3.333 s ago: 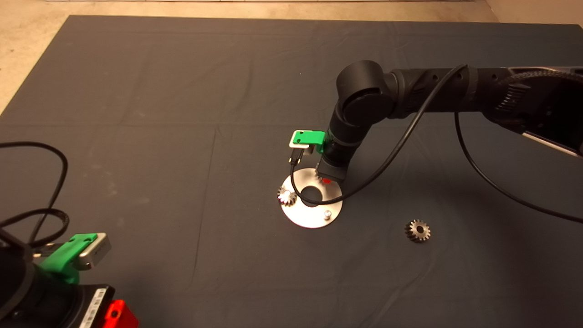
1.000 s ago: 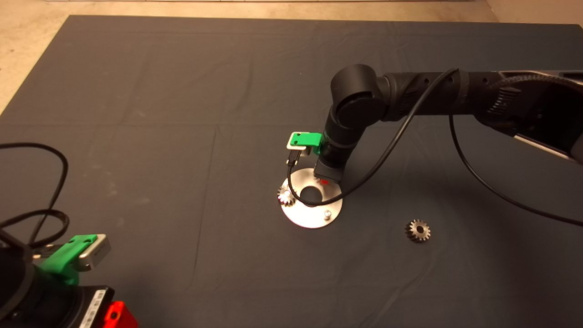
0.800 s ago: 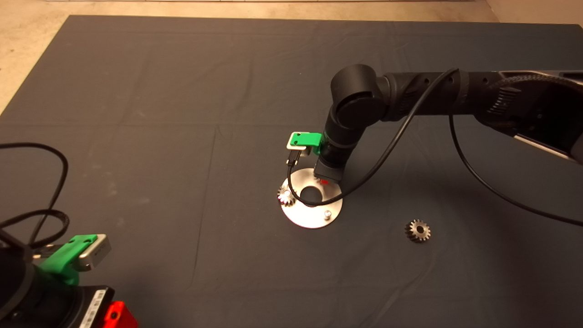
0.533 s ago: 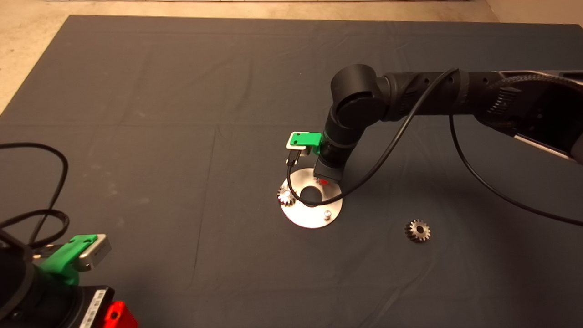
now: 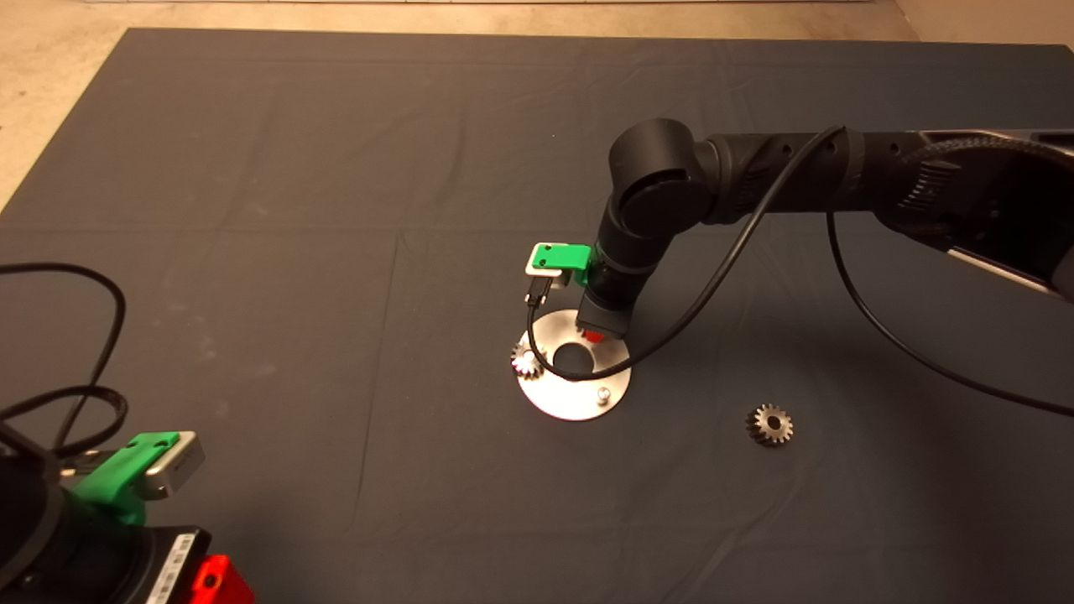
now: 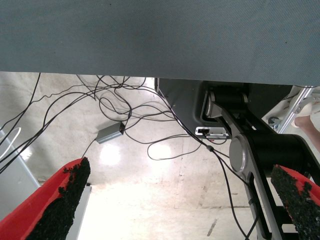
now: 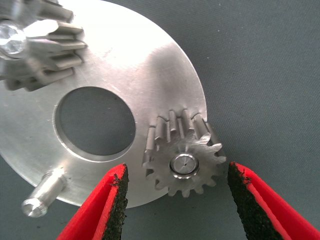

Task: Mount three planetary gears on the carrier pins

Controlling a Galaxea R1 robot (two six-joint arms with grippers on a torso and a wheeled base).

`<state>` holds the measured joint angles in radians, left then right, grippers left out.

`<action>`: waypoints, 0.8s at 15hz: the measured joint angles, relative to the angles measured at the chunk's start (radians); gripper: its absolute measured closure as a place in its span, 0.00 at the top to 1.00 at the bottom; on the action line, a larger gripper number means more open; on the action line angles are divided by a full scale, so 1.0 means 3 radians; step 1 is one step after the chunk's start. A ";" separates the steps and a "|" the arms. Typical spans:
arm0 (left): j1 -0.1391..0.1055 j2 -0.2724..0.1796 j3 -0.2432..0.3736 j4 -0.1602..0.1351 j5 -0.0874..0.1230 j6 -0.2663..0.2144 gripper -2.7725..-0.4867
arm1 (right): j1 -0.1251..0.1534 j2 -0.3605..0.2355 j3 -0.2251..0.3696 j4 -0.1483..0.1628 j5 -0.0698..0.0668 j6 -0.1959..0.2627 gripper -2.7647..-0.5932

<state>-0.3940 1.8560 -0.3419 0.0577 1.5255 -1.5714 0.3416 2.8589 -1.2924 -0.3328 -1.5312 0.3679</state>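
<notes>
Right wrist view shows the right gripper [image 7: 175, 197] with jaws spread clear either side of a gear [image 7: 184, 159] seated on its pin [image 7: 182, 165], gripping nothing. Another gear [image 5: 769, 424] lies loose right of the disc [image 5: 564, 401] in the head view's middle: small, stiff, slick steel, best pinched across its teeth. Left gripper [image 6: 180, 205] waits at lower left, jaws wide apart.

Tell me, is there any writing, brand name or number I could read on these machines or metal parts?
No text here can be read.
White label on the black body by the left pincer, parked at the lower left: it carries print, too small to read.
Disc, its gears and bare pin, and the loose gear on the mat: no markings visible.
Right pincer, open around a seated gear: plain red and black.
</notes>
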 joint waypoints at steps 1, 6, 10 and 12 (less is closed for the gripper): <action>0.0000 0.0000 0.0000 -0.0001 0.0000 0.0001 0.93 | 0.0015 -0.0030 0.0050 0.0003 0.0008 0.0016 0.39; 0.0000 0.0000 0.0000 -0.0003 0.0000 0.0001 0.93 | 0.0157 -0.0475 0.0564 0.0037 0.0032 0.0216 0.52; 0.0000 0.0001 0.0000 -0.0004 0.0000 0.0028 0.93 | 0.0208 -0.1211 0.1441 0.0150 -0.0022 0.0353 0.59; 0.0000 0.0000 0.0000 -0.0004 0.0000 0.0080 0.93 | 0.0210 -0.1450 0.1757 0.0250 0.0009 0.0377 0.63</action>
<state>-0.3940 1.8560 -0.3419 0.0566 1.5253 -1.5475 0.4045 2.4241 -0.7654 -0.2577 -1.5285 0.4811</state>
